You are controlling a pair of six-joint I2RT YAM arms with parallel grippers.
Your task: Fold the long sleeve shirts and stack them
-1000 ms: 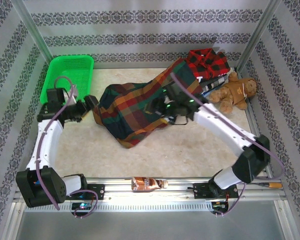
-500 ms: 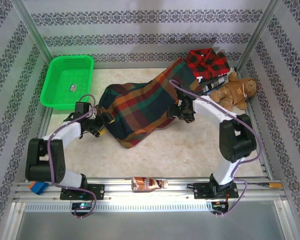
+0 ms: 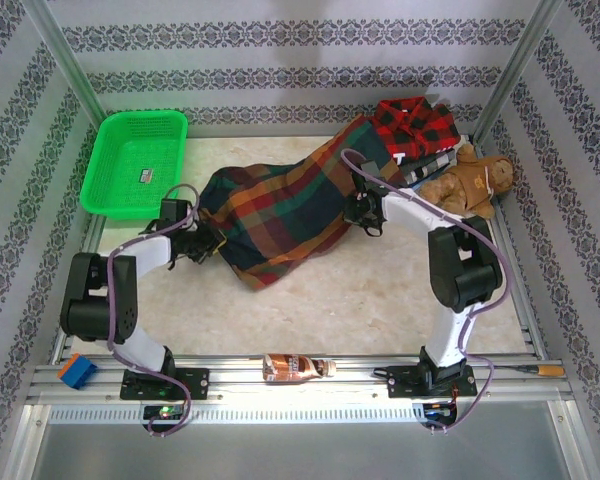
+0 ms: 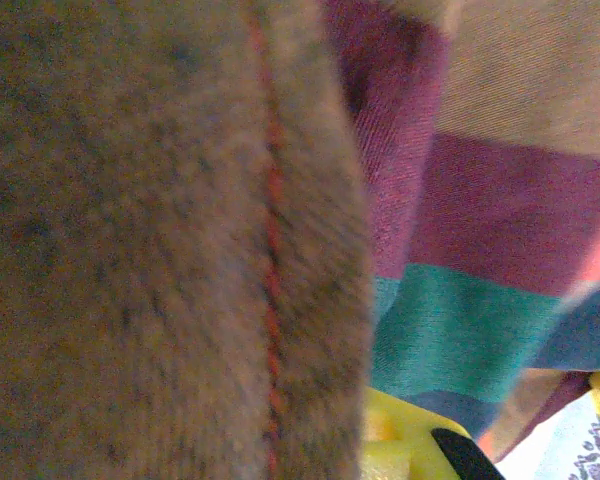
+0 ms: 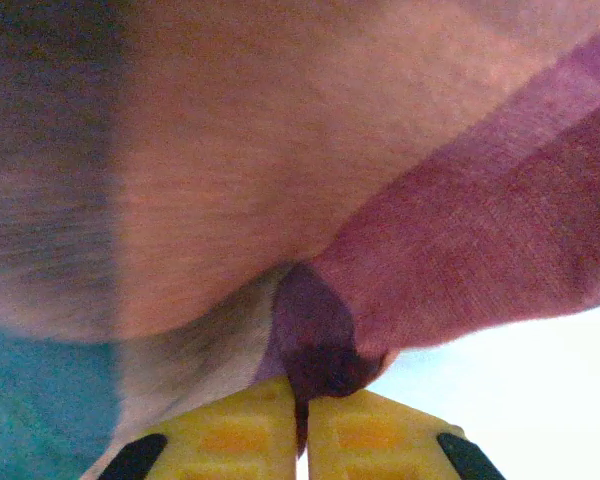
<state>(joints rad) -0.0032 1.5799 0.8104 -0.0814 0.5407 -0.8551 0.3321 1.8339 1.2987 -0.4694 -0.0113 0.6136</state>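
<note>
Orange-green plaid shirt (image 3: 280, 215) crumpled mid-table, unfolded. Pinched at right edge by right gripper (image 5: 302, 410), clenched on a cloth fold. Left gripper (image 3: 212, 240) at left hem, pinching the cloth. Needs flattening, folding & stacking; other shirts (image 3: 415, 125) already folded & stacked in far-right corner.

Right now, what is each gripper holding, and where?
Right gripper: an edge fold of the plaid shirt. Left gripper: the left hem of the plaid shirt.
</note>
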